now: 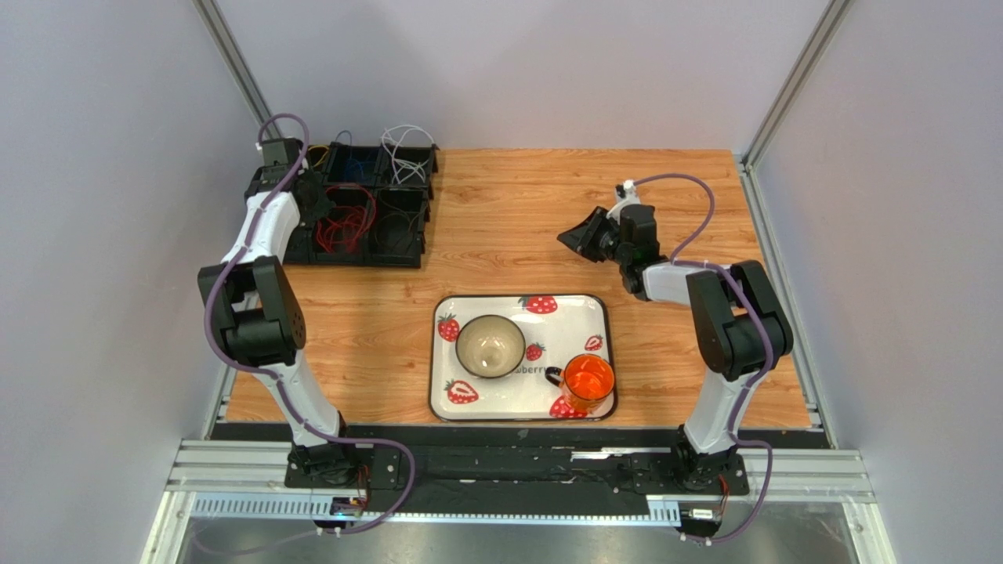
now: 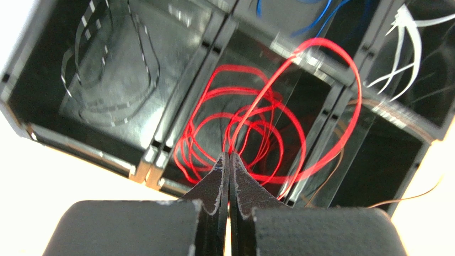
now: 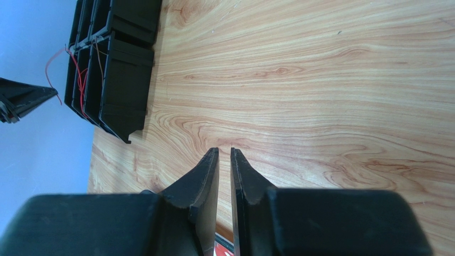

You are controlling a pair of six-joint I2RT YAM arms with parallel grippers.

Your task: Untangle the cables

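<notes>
Wooden table [image 1: 659, 212], grey walls on three sides.

Far left: black compartment box [image 1: 400, 253] holding the cables. Red cable [image 2: 299, 160] loops in a middle compartment, blue cables [image 2: 320, 18] and white cables [image 2: 411, 48] lie in those beyond, and a dark striped cable [image 2: 107, 109] sits in the left one.

Left arm: elbow raised, forearm reaching away over the box. Left gripper [image 2: 228, 157]: fingers pressed together, pinching a strand of the red cable at the tips.

Centre, near edge: strawberry tray [image 1: 589, 308] carrying a bowl [image 1: 490, 346] and an orange cup [image 1: 588, 380].

Right arm: elbow bent, forearm pointing left. Right gripper [image 3: 225, 152]: narrow gap between the fingers, nothing held, above bare wood and well apart from the box.
</notes>
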